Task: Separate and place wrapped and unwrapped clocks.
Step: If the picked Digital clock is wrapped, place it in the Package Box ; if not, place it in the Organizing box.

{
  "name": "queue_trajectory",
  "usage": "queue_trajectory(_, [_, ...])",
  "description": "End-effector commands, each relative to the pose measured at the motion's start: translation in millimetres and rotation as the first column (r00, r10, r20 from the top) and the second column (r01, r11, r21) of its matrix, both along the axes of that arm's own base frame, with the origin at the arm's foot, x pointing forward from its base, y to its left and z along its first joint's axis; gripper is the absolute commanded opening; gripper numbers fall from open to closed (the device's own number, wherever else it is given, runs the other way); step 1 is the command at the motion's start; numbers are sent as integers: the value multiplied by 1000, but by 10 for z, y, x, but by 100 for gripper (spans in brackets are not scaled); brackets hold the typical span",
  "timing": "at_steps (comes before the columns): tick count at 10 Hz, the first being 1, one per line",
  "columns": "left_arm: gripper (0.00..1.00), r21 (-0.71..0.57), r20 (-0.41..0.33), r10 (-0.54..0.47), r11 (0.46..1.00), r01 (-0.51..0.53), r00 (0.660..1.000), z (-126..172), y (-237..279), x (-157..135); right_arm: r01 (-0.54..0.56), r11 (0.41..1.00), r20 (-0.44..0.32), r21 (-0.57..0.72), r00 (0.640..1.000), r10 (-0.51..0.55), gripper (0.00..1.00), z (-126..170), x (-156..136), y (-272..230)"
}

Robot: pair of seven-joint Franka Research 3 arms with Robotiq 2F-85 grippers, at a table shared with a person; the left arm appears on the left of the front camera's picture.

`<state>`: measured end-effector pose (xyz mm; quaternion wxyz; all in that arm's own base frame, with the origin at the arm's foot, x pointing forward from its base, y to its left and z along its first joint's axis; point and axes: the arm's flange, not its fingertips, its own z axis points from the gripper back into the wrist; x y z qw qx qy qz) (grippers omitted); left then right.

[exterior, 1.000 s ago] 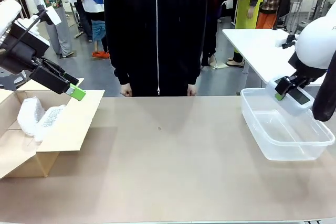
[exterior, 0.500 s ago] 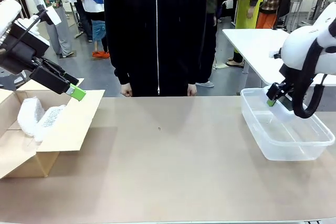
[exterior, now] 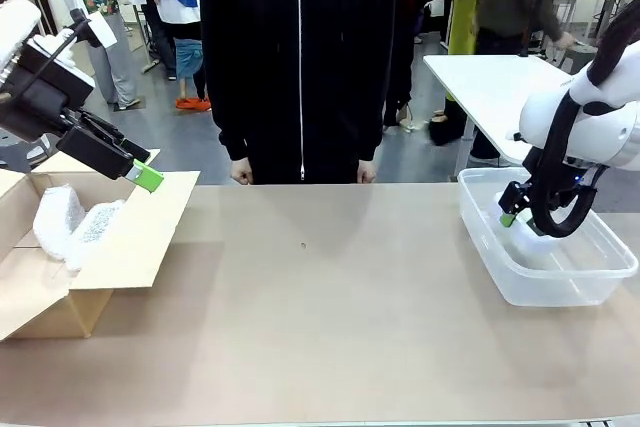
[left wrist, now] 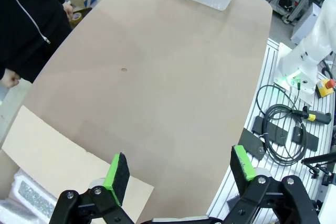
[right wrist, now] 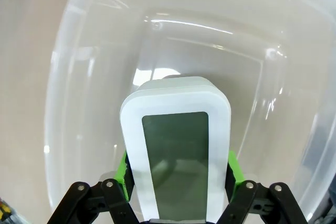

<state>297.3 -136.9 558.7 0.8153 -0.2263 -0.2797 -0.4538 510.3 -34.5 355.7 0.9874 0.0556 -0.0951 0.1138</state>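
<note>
1. Right gripper [exterior: 510, 215] is down inside the clear plastic tub [exterior: 480, 232] at the far right of the table; in my right wrist view its green pads [right wrist: 125, 174] pinch the bare clock [right wrist: 176, 148] by its long sides, screen facing the camera.
2. Clock hangs over the tub floor; I can't tell whether it touches yet. If I let go too high it could bounce or land screen-down, maybe crack.
3. Grip sits low on the clock, most of the body sticks out past the pads, so it could pivot or slip if it bumps the tub wall.
4. Tub looks light; a nudge from the arm could shove it toward the right table edge.
5. Left gripper [exterior: 143, 176] hovers, fingers spread and holding nothing, over the flap of the cardboard box [exterior: 120, 247] at the left.
6. Two bubble-wrapped clocks [exterior: 72, 219] lie in that box.
</note>
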Motion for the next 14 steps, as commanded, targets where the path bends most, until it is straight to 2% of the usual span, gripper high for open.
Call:
queue_trajectory(1, [100,4,-1,7,1000,-7,1000,-7,-1,3,8,1000,4,-2,1000,-8,80,-106,104,-50])
queue_trajectory(2, [100,4,-1,7,1000,-7,1000,-7,-1,3,19,1000,10,-9,1000,-18,80,-130,112,-34])
queue_trajectory(3, [100,4,-1,7,1000,-7,1000,-7,-1,3,23,1000,-1,-14,1000,-23,100,-116,122,-28])
queue_trajectory(6, [100,4,-1,7,1000,-7,1000,-7,-1,3,42,999,-23,-19,999,-43,100,181,27,-15])
queue_trajectory(9, [100,4,-1,7,1000,-7,1000,-7,-1,3,48,999,7,-1,999,-48,100,909,-403,-36])
queue_trajectory(11, [100,4,-1,7,1000,-7,1000,-7,-1,3,53,998,68,-34,996,-50,100,1353,-645,41])
queue_trajectory(14, [100,4,-1,7,1000,-7,1000,-7,-1,3,54,997,65,-48,997,-51,100,1757,-833,302])
